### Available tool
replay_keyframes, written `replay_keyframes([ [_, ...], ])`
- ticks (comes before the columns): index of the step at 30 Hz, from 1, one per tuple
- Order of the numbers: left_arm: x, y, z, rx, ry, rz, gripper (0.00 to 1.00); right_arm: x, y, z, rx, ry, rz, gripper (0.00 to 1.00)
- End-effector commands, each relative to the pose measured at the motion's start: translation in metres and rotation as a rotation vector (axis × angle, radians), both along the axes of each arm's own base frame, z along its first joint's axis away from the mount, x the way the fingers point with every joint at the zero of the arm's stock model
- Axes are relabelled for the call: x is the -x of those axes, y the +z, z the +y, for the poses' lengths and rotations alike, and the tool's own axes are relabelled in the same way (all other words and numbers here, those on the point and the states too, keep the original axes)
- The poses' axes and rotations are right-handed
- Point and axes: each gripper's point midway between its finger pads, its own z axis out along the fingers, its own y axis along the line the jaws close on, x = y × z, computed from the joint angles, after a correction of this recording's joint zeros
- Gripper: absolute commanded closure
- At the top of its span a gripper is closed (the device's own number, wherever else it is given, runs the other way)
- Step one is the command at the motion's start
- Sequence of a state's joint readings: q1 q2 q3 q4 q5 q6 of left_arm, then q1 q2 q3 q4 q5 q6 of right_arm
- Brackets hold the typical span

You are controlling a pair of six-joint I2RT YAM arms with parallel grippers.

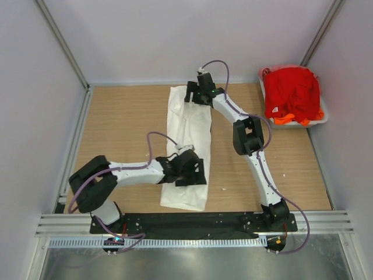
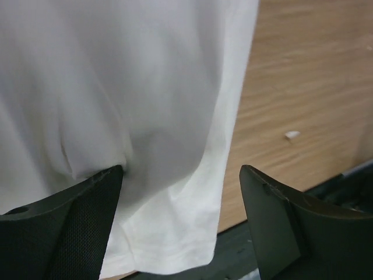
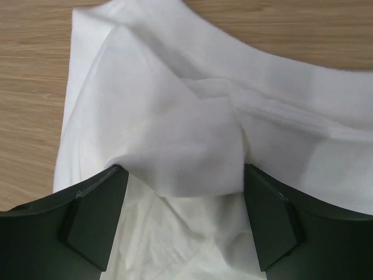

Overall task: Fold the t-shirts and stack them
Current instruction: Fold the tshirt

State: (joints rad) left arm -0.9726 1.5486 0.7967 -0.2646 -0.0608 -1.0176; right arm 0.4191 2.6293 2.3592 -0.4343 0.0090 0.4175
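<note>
So, the white t-shirt (image 1: 187, 125) lies half-folded in a long strip on the bench (image 1: 122, 128), left hand (image 2: 182, 192) and right hand (image 3: 185, 186) gaping over its ends, red and orange t-shirts (image 1: 291, 90) unfolded in the tub (image 1: 323, 118).

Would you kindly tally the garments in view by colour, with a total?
White t-shirt: 1
Red t-shirt: 1
Orange garment: 1, mostly hidden
Total: 3 in view; more may lie buried in the tub.
</note>
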Motion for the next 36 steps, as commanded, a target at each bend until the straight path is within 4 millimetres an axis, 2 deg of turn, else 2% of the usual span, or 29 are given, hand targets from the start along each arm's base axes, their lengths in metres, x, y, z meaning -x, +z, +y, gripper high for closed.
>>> replay_keyframes([
  [1, 0.078, -0.027, -0.052, 0.030, -0.091, 0.253, 0.16, 0.011, -0.016, 0.043, -0.131, 0.177, 0.036, 0.15],
  [3, 0.093, -0.012, -0.083, 0.059, -0.154, 0.237, 0.16, 0.006, -0.012, 0.046, -0.150, 0.177, 0.008, 0.14],
  [5, 0.099, -0.016, -0.086, 0.008, -0.168, 0.225, 0.14, -0.001, -0.009, 0.045, -0.145, 0.157, -0.025, 0.14],
  [6, 0.107, -0.013, -0.085, -0.024, -0.186, 0.220, 0.14, -0.004, -0.007, 0.043, -0.140, 0.146, -0.036, 0.14],
  [8, 0.111, -0.008, -0.079, -0.050, -0.184, 0.190, 0.14, -0.010, -0.002, 0.040, -0.130, 0.136, -0.061, 0.13],
  [10, 0.115, -0.009, -0.063, -0.106, -0.155, 0.143, 0.14, -0.014, 0.003, 0.035, -0.102, 0.119, -0.078, 0.10],
  [11, 0.117, 0.001, -0.059, -0.093, -0.147, 0.121, 0.14, -0.019, 0.003, 0.027, -0.077, 0.083, -0.089, 0.10],
  [12, 0.125, -0.002, -0.045, -0.139, -0.149, 0.122, 0.14, -0.022, 0.005, 0.021, -0.069, 0.051, -0.091, 0.09],
  [13, 0.124, 0.003, -0.040, -0.147, -0.127, 0.099, 0.14, -0.025, 0.005, 0.015, -0.062, 0.024, -0.095, 0.09],
  [14, 0.126, 0.013, -0.037, -0.137, -0.123, 0.081, 0.13, -0.029, 0.006, 0.009, -0.063, 0.007, -0.100, 0.09],
  [15, 0.135, 0.019, -0.025, -0.172, -0.132, 0.073, 0.13, -0.032, 0.005, 0.004, -0.064, -0.013, -0.101, 0.09],
  [16, 0.132, 0.025, -0.019, -0.181, -0.098, 0.039, 0.13, -0.034, 0.008, 0.003, -0.073, -0.023, -0.102, 0.09],
  [17, 0.133, 0.031, -0.014, -0.189, -0.093, 0.024, 0.12, -0.039, 0.009, -0.007, -0.050, -0.065, -0.115, 0.09],
  [18, 0.138, 0.047, -0.003, -0.195, -0.095, 0.004, 0.12, -0.043, 0.012, -0.013, -0.051, -0.080, -0.121, 0.09],
  [21, 0.137, 0.074, 0.017, -0.197, -0.065, -0.038, 0.11, -0.049, 0.029, -0.021, -0.049, -0.092, -0.153, 0.09],
  [23, 0.135, 0.086, 0.037, -0.230, -0.051, -0.066, 0.10, -0.052, 0.056, -0.024, -0.058, -0.092, -0.192, 0.09],
  [24, 0.133, 0.098, 0.044, -0.205, -0.045, -0.079, 0.10, -0.051, 0.061, -0.026, -0.055, -0.088, -0.198, 0.09],
  [25, 0.131, 0.104, 0.053, -0.210, -0.041, -0.095, 0.10, -0.049, 0.092, -0.028, -0.054, -0.085, -0.243, 0.10],
  [26, 0.129, 0.105, 0.070, -0.249, -0.029, -0.107, 0.09, -0.047, 0.103, -0.035, -0.039, -0.107, -0.255, 0.12],
  [27, 0.123, 0.115, 0.079, -0.223, -0.013, -0.141, 0.09, -0.041, 0.092, -0.047, 0.006, -0.157, -0.240, 0.13],
  [28, 0.120, 0.117, 0.086, -0.223, -0.009, -0.157, 0.09, -0.034, 0.138, -0.057, -0.011, -0.196, -0.305, 0.13],
  [29, 0.118, 0.116, 0.094, -0.230, -0.011, -0.172, 0.08, -0.034, 0.155, -0.061, -0.030, -0.223, -0.362, 0.13],
  [30, 0.113, 0.124, 0.099, -0.210, -0.025, -0.210, 0.07, -0.019, 0.134, -0.067, -0.005, -0.227, -0.324, 0.13],
  [31, 0.111, 0.127, 0.103, -0.209, -0.028, -0.227, 0.07, -0.011, 0.143, -0.066, -0.008, -0.222, -0.342, 0.13],
  [32, 0.108, 0.133, 0.110, -0.218, -0.031, -0.251, 0.06, 0.001, 0.174, -0.068, -0.017, -0.228, -0.388, 0.13],
  [33, 0.099, 0.139, 0.116, -0.229, -0.023, -0.298, 0.05, 0.013, 0.161, -0.070, 0.021, -0.231, -0.366, 0.12],
  [34, 0.094, 0.146, 0.121, -0.222, -0.014, -0.328, 0.03, 0.027, 0.162, -0.056, 0.037, -0.208, -0.368, 0.12],
  [35, 0.090, 0.154, 0.128, -0.237, -0.012, -0.352, 0.02, 0.040, 0.185, -0.053, 0.040, -0.211, -0.413, 0.12],
  [36, 0.085, 0.161, 0.133, -0.250, -0.020, -0.383, 0.00, 0.057, 0.164, -0.047, 0.075, -0.185, -0.380, 0.12],
])
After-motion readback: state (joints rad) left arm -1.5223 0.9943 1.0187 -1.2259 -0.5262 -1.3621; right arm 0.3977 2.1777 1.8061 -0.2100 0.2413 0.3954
